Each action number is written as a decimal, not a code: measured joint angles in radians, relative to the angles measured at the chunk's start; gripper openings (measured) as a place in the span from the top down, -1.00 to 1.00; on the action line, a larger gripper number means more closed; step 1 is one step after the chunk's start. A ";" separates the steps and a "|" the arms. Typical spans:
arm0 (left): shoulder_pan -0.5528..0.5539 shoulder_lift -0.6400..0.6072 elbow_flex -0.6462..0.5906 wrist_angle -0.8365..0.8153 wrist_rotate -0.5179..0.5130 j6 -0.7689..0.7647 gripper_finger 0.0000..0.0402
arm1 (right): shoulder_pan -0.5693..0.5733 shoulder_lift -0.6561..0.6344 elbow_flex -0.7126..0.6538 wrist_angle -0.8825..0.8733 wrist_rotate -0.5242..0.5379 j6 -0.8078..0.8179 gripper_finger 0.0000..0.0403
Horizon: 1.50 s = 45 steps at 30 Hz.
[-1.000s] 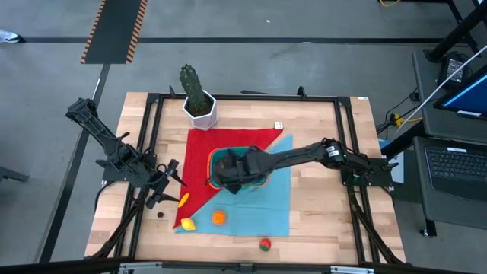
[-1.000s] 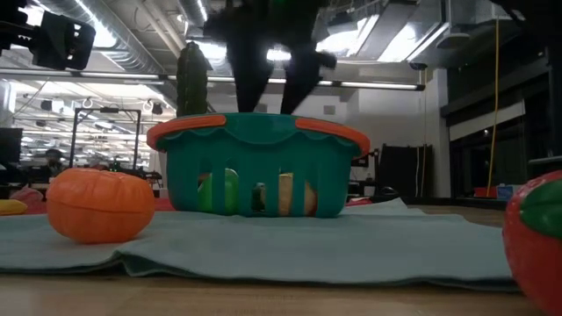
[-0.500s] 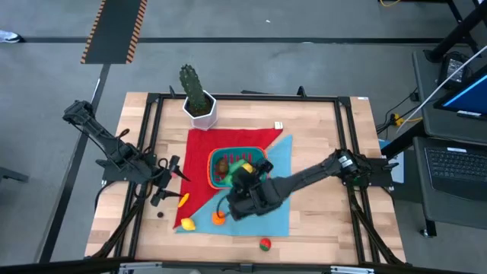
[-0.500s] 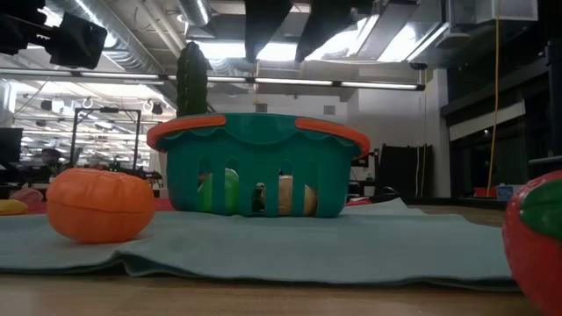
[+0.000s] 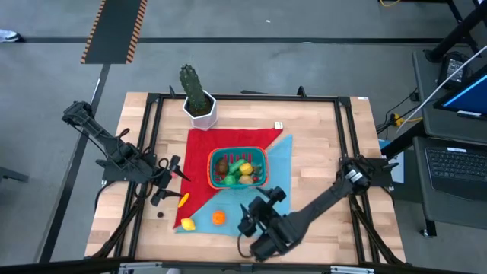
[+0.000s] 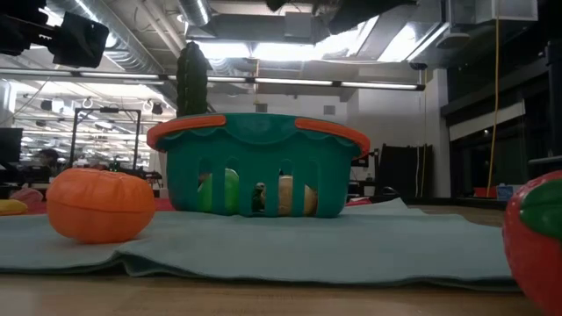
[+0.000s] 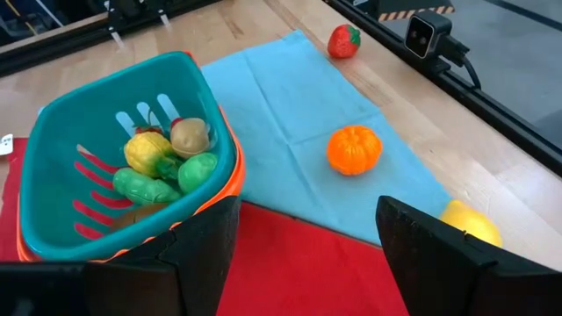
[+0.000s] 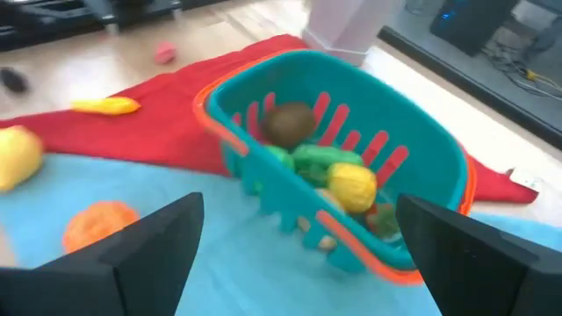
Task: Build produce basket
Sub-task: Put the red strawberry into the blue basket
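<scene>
The teal basket [image 5: 237, 167] with its orange-red rim stands on the red cloth [image 5: 228, 142] and blue cloth [image 5: 275, 175]. It holds several produce pieces [image 7: 167, 158]: yellow, green and brown. Outside it, an orange [image 5: 218, 218], a lemon [image 5: 186, 224] and a yellow piece [image 5: 183, 199] lie on the cloths. A strawberry [image 7: 343, 41] lies on the wood near the front edge. My right gripper [image 5: 262, 207] hovers open on the basket's near side, pointing toward it. My left gripper [image 5: 169, 176] waits open, left of the basket.
A white pot with a cactus [image 5: 199, 103] stands at the far left, behind the red cloth. A small dark object [image 5: 160, 214] lies on the wood near the left gripper. A black frame [image 5: 152, 144] runs around the table. Bare wood [image 5: 319, 144] lies right of the cloths.
My right gripper has drawn back from over the basket toward the table's near edge, rolling its wrist as it went, and has stayed open. The basket's contents now show from above. The basket and the loose produce have not moved.
</scene>
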 joint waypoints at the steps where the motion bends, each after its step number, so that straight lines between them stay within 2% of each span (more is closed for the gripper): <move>1: 0.000 0.000 0.000 0.000 0.000 0.000 -0.31 | 0.007 0.000 0.000 0.001 0.000 -0.001 -0.87; 10: 0.000 0.000 0.000 0.000 0.000 -0.012 -0.31 | 0.020 0.000 0.000 0.010 -0.001 -0.115 -0.87; 14: 0.000 0.000 0.000 0.000 0.000 -0.027 -0.31 | 0.011 0.000 0.000 0.014 -0.056 -0.186 -0.87; 17: 0.000 0.000 0.000 0.000 0.000 -0.027 -0.31 | 0.009 0.000 0.000 0.018 -0.094 -0.186 -0.87; 24: 0.000 0.000 0.000 0.000 0.000 -0.030 -0.31 | 0.010 0.000 0.000 0.079 -0.099 -0.173 -0.87; 26: 0.000 0.000 0.000 0.000 0.000 -0.044 -0.31 | 0.010 0.000 0.000 0.125 -0.153 -0.165 -0.87; 32: 0.000 0.000 0.000 0.002 0.000 -0.048 -0.31 | 0.009 0.000 0.000 0.152 -0.318 -0.316 -0.87; 38: 0.000 0.000 0.000 0.028 -0.001 -0.047 -0.31 | -0.013 -0.001 0.001 0.134 -0.476 -0.123 -0.87; 45: 0.000 0.000 0.000 0.045 -0.001 -0.061 -0.31 | 0.011 -0.019 0.010 0.019 -0.533 0.191 -0.87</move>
